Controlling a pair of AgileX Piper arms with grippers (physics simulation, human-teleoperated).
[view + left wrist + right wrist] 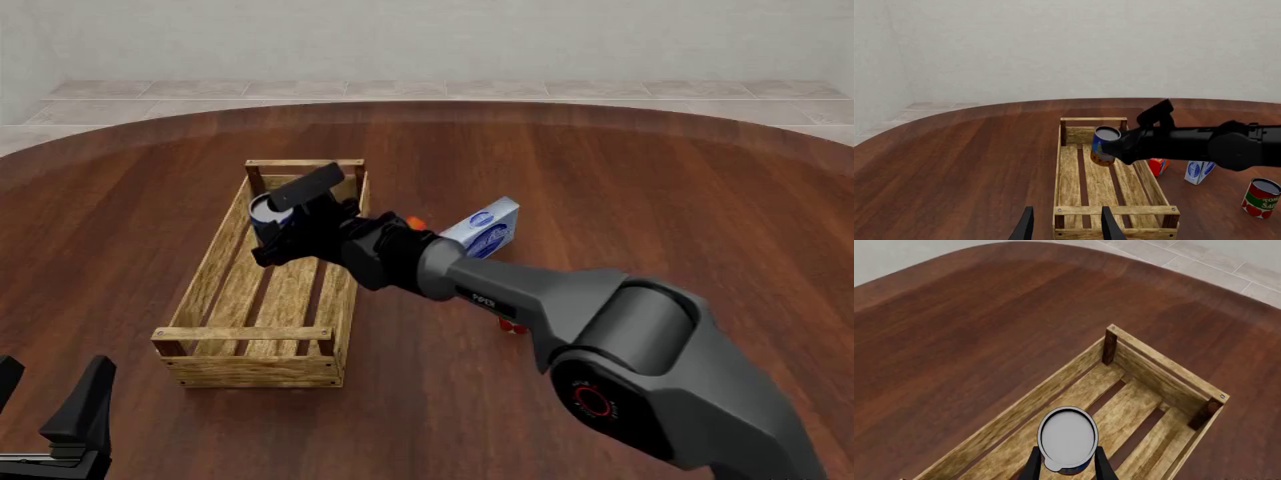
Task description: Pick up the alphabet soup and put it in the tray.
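Note:
The alphabet soup (1103,146) is a small can with a blue label, an orange lower band and a silver-grey top. My right gripper (1119,148) is shut on it and holds it slightly tilted over the far half of the tray (1069,180), a long light-wood crate with a slatted bottom. In the front view the can (271,214) sits in the right gripper (286,230) just inside the tray's (214,272) far end. The right wrist view looks down on the can's top (1067,436) above the slats (1147,390). My left gripper (1066,227) is open and empty, near the tray's near end.
A red-and-green tomato can (1261,198), a blue-and-white carton (1199,171) and a small orange-red box (1158,165) stand on the table to the right of the tray. The right arm (561,300) stretches across the carton (483,232).

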